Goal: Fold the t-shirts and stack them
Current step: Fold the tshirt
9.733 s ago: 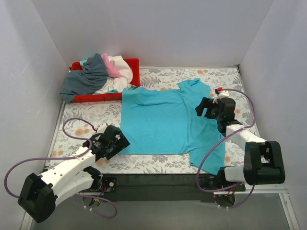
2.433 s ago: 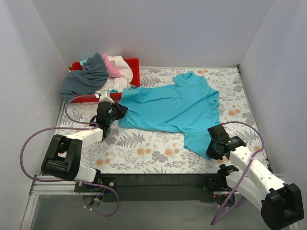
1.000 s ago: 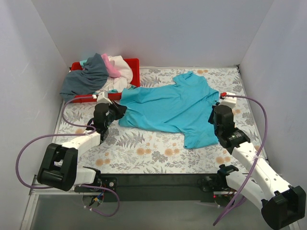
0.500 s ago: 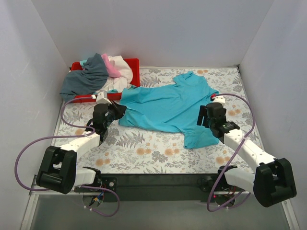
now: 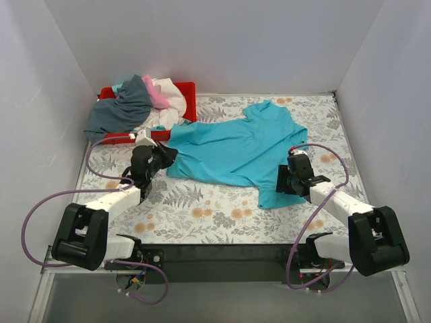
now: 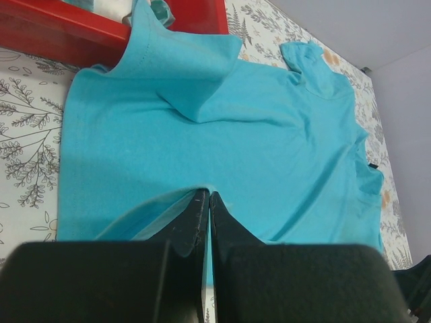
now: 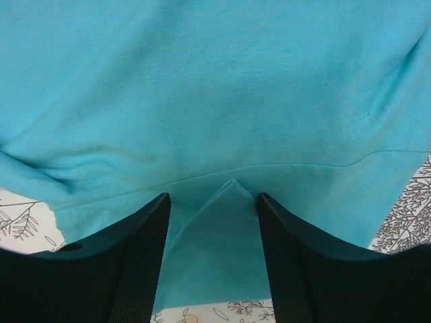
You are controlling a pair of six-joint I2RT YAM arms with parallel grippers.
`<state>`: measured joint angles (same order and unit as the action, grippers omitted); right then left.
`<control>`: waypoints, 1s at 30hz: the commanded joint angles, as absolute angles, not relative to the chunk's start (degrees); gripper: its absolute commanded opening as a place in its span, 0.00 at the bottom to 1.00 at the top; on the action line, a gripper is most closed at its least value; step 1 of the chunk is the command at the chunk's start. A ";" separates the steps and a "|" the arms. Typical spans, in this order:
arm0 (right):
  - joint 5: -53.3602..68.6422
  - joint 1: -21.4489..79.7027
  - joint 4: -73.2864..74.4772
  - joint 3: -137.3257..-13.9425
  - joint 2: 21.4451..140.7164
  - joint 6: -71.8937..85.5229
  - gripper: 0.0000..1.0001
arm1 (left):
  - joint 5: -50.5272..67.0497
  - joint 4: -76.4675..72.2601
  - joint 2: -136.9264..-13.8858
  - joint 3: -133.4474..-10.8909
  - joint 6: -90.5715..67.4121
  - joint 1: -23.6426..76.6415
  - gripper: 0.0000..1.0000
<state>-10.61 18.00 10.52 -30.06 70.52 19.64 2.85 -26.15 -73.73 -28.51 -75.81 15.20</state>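
Note:
A bright turquoise t-shirt [image 5: 232, 151] lies spread and wrinkled across the middle of the floral table. My left gripper [image 5: 166, 155] is shut on its left edge; in the left wrist view the closed fingertips [image 6: 205, 196] pinch a thin raised ridge of turquoise cloth [image 6: 222, 128]. My right gripper [image 5: 283, 180] sits low over the shirt's near right flap. In the right wrist view it [image 7: 212, 198] is still partly open, and a small pointed fold of turquoise cloth [image 7: 225, 222] rises between the fingers without touching them. A slate grey t-shirt [image 5: 121, 111], a white one [image 5: 173, 99] and a pink one [image 5: 159, 95] are heaped together.
The heap rests in a red tray [image 5: 190, 91] at the back left, its wall [image 6: 81, 30] just beyond the turquoise shirt. White walls close the table on the left, back and right. Purple cables loop beside both arms.
My right arm has swung from the shirt's right edge down to its near right flap, and its jaws are closing. The left gripper and the shirt's left edge have also moved.

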 commanded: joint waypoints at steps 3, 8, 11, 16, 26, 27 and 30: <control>-8.53 17.14 9.23 -29.71 69.96 19.43 0.48 | 3.08 -27.42 -74.00 -28.48 -74.97 14.94 0.00; -7.38 17.05 9.40 -29.79 71.19 19.07 0.34 | 2.81 -27.25 -74.18 -28.56 -74.88 14.94 0.00; -7.82 17.05 10.02 -29.62 69.70 19.16 0.19 | 2.55 -27.16 -74.00 -28.48 -74.80 15.03 0.00; -8.70 17.05 11.95 -29.71 66.72 19.07 0.09 | 2.90 -27.33 -74.36 -28.65 -74.88 14.94 0.00; -12.04 17.05 16.44 -31.20 59.95 17.49 0.01 | 2.55 -27.07 -74.18 -28.65 -74.79 14.94 0.00; -12.30 17.05 16.44 -31.55 59.16 17.23 0.01 | 2.37 -27.07 -74.09 -28.57 -74.79 15.03 0.00; -11.95 17.05 15.47 -31.99 56.34 14.51 0.01 | 2.11 -27.07 -73.04 -28.21 -74.88 14.94 0.00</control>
